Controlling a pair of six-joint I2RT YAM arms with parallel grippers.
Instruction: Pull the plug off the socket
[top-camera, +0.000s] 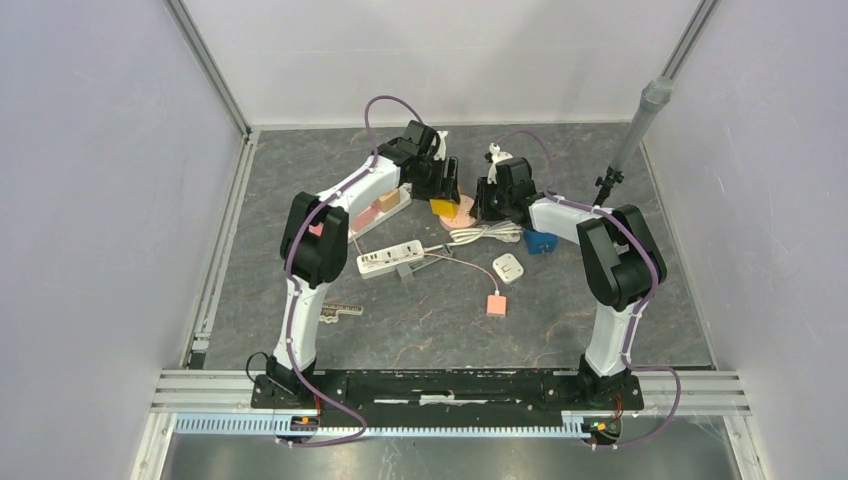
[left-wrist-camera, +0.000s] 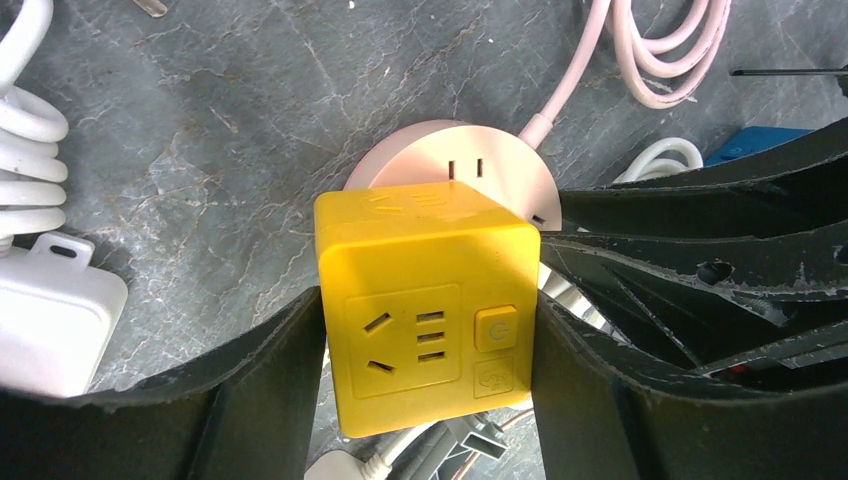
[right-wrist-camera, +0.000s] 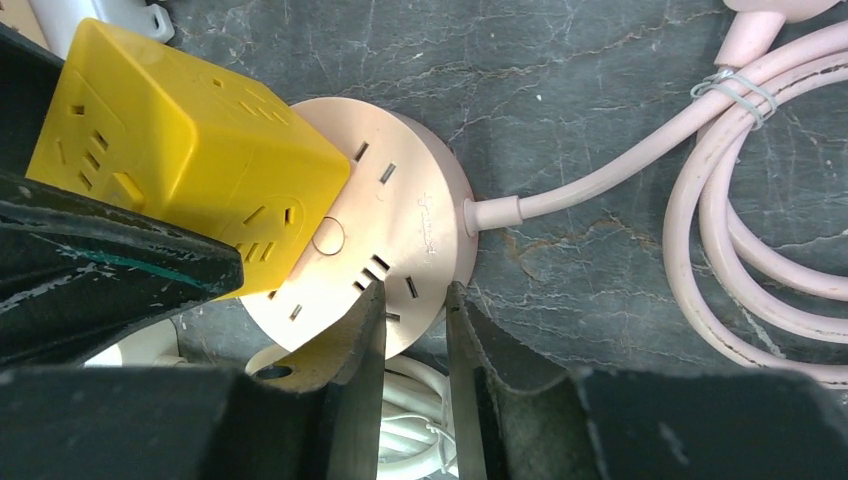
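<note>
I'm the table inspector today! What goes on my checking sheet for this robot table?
Surface: grey marbled table.
Job's things: yellow cube plug sits on the pink round socket; whether still plugged in is hidden.
Clutter: white power strip, white adapter, small pink square, blue block.
Grippers: left gripper clamps the cube's sides; right gripper, jaws narrow, at the socket's rim, grip unclear.
Cables: pink cord leaves the socket and coils; white coil nearby.
Surroundings: pale walls, metal frame.

Yellow plug (left-wrist-camera: 425, 310), pale pink socket (right-wrist-camera: 400, 230), grey white-veined marbled table (left-wrist-camera: 200, 150).
</note>
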